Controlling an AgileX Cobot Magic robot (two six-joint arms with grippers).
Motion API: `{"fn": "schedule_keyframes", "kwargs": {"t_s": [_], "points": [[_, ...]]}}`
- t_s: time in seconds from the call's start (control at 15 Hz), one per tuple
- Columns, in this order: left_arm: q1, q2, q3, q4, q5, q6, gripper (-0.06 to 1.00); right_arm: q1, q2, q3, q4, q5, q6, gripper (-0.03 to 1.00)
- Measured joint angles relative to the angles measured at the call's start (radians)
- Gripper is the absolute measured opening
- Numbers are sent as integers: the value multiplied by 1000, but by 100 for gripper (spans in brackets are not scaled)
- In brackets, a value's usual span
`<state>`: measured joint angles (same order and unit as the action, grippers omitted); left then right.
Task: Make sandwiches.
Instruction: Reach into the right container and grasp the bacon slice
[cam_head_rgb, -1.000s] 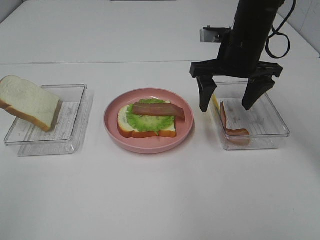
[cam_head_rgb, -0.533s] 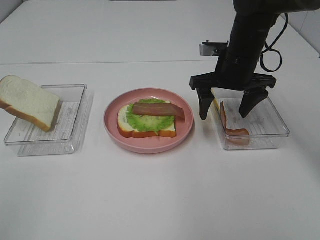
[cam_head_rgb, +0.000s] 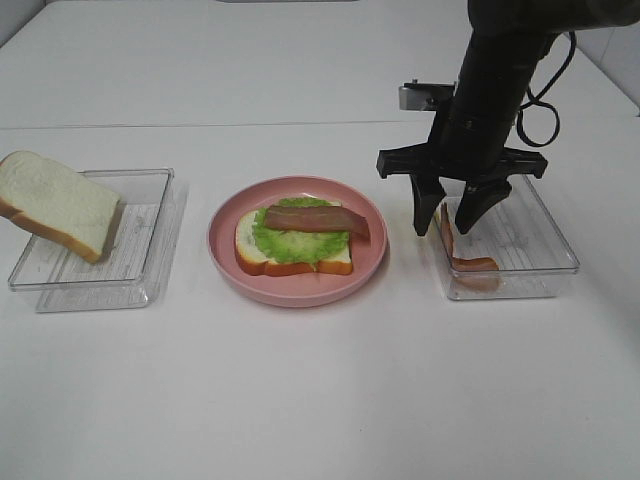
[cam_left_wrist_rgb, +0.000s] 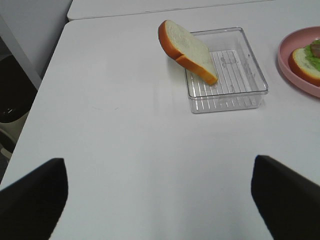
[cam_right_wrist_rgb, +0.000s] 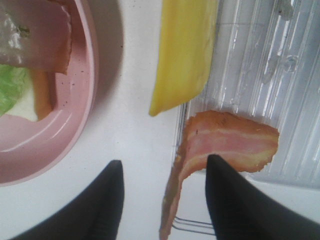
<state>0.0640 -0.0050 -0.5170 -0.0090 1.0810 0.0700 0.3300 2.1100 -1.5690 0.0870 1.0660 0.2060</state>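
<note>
Type of place: you are running a robot test bench in a lab-type room.
Work surface: your table (cam_head_rgb: 300, 400) is bare, white and plain. A straight seam along its far edge joins it to a second white table (cam_head_rgb: 200, 60) of the same kind.
Equipment: a black robot arm (cam_head_rgb: 495, 90) with a loose looped cable (cam_head_rgb: 548, 95) hangs over the table's right side.
Layout: a left tray (cam_head_rgb: 160, 180) and a right tray (cam_head_rgb: 565, 255), both clear plastic, flank a pink plate (cam_head_rgb: 225, 255) in one row parallel to the near edge.
Surroundings: past the table's left edge, your left wrist view shows a grey panel (cam_left_wrist_rgb: 30, 30) with a dark, indistinct area (cam_left_wrist_rgb: 12, 100) below it.
</note>
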Motion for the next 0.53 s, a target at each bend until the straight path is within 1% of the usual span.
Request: {"fn": "schedule_keyframes", "kwargs": {"t_s": [0.13,0.27,0.33,0.47,0.53], "points": [[0,0,0,0,0,0,91,0,0,0,0,0,0,44],[0,0,0,0,0,0,91,0,0,0,0,1,0,43],[0,0,0,0,0,0,91,0,0,0,0,28,0,31],[0,0,0,0,0,0,91,0,0,0,0,40,0,6],[0,0,0,0,0,0,91,0,0,0,0,41,0,2]]}}
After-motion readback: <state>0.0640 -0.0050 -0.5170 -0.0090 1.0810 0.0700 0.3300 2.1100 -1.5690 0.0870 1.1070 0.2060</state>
